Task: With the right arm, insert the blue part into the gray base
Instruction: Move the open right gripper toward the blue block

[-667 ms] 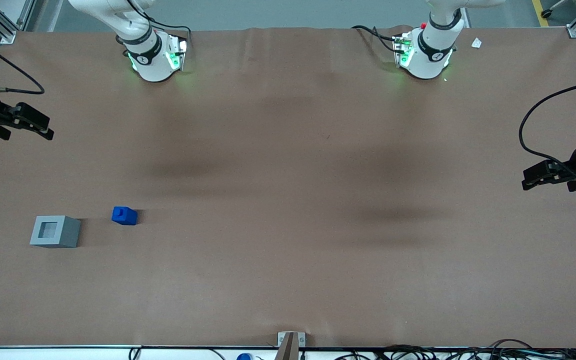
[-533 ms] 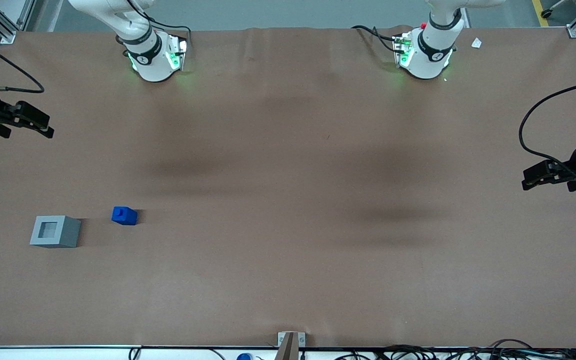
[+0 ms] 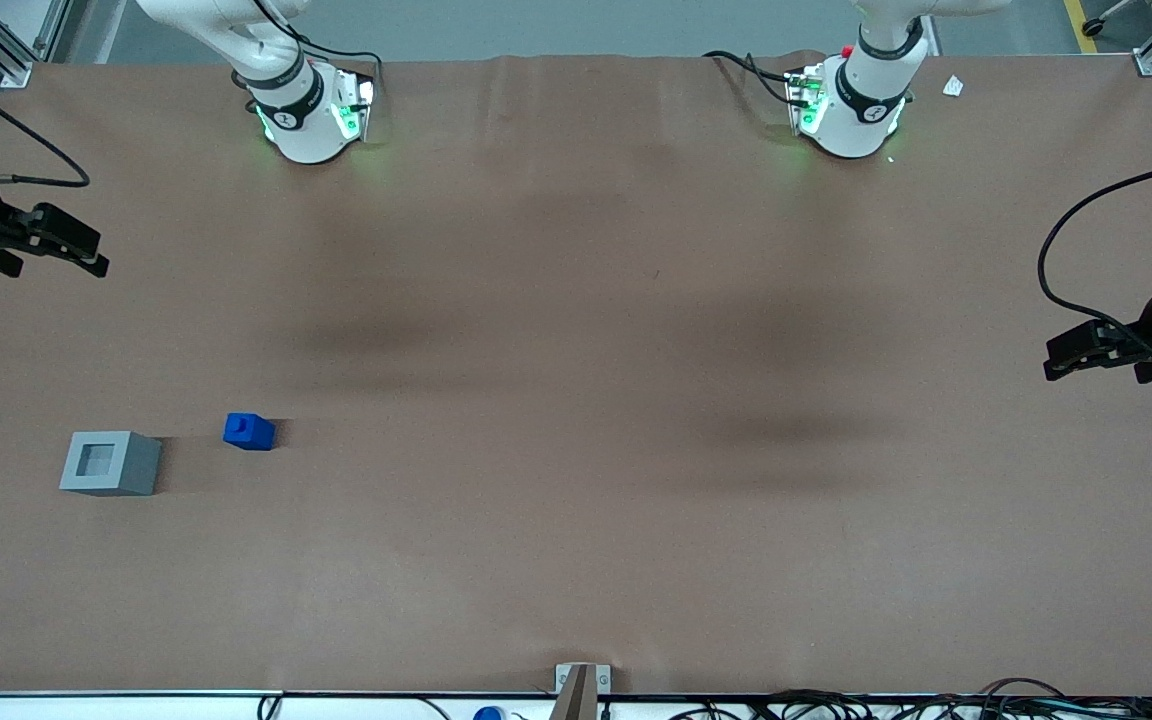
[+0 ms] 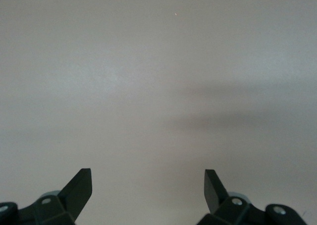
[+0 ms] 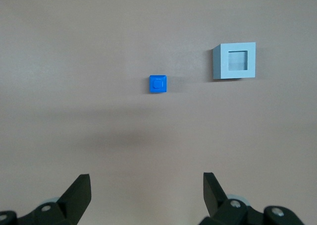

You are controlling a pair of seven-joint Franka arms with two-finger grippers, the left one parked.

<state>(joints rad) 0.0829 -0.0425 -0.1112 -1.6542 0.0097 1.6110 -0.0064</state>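
Two parts unmoved — blue part point(image 3: 249, 431) beside gray base point(image 3: 111, 463), claw point(image 3: 46, 243) released, barely shifted, well apart above.

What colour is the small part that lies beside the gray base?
Bright blue: the blue part, best in the right wrist view. The open gripper hangs above it.

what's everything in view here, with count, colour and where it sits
blue part: one, bright blue, on the table toward the working arm's end, beside the gray base, apart from it
gray base: one, light gray, on the table, slightly nearer the front camera than the blue part, recess empty
table: one, brown covering
cables: several, black, along the table edge nearest the front camera
grippers: two, black, open, empty, above the table, farther from the front camera than both parts
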